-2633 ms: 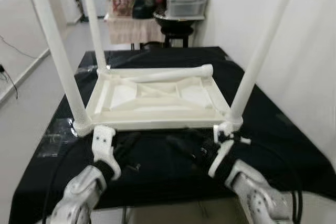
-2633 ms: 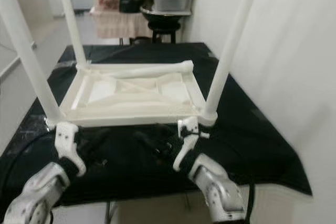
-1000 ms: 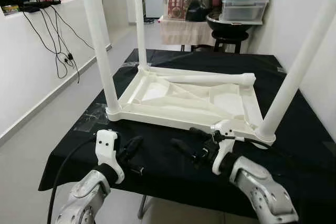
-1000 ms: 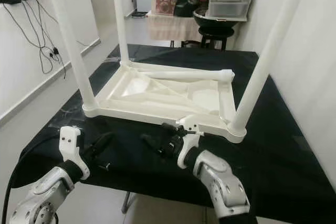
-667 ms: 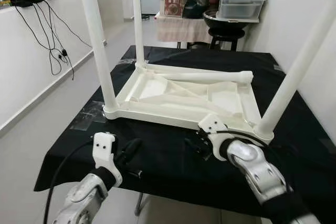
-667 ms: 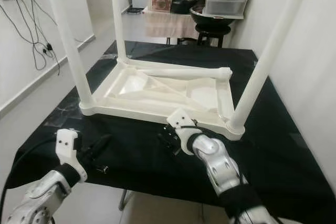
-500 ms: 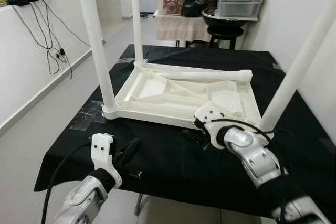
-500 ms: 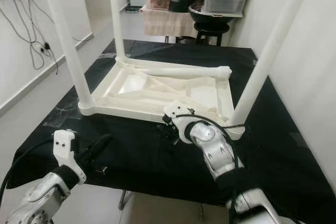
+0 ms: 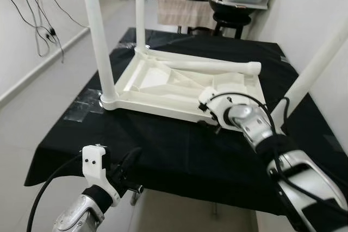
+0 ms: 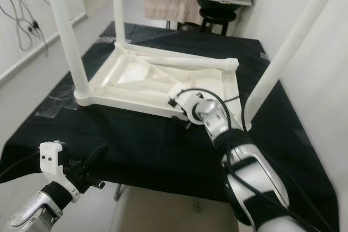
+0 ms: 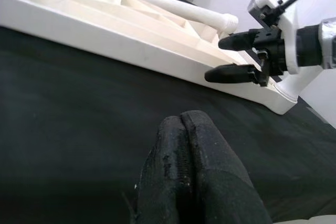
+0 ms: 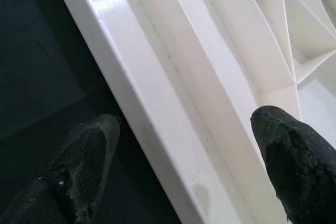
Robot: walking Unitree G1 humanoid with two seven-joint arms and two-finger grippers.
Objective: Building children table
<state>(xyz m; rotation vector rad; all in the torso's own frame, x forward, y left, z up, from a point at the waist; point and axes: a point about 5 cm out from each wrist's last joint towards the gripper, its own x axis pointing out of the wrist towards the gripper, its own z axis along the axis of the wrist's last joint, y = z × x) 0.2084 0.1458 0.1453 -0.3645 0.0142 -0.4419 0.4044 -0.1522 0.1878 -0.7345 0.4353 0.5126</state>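
Observation:
An upturned white children's table top (image 9: 163, 82) lies on a black-clothed table (image 9: 163, 145). Three white legs stand up from it: front-left (image 9: 98, 31), back-left (image 9: 140, 9) and front-right (image 9: 315, 63). A loose fourth leg (image 9: 212, 67) lies across the top's far edge. My right gripper (image 9: 209, 118) is open at the near rim; in the right wrist view its fingers (image 12: 79, 166) straddle that rim (image 12: 173, 129). My left gripper (image 9: 130, 158) hangs low before the table's front edge, and the left wrist view shows its fingers (image 11: 181, 129) pressed together and empty.
Behind the table stand a dark stool (image 9: 234, 9) carrying a pot and a lidded box, and a small cloth-covered stand (image 9: 179, 9). Cables (image 9: 38, 20) hang along the left wall. A white wall runs close along the right side.
My right arm has reached forward and down, bringing its open gripper onto the table top's near rim. My left gripper has drawn back. The camera has tilted down.

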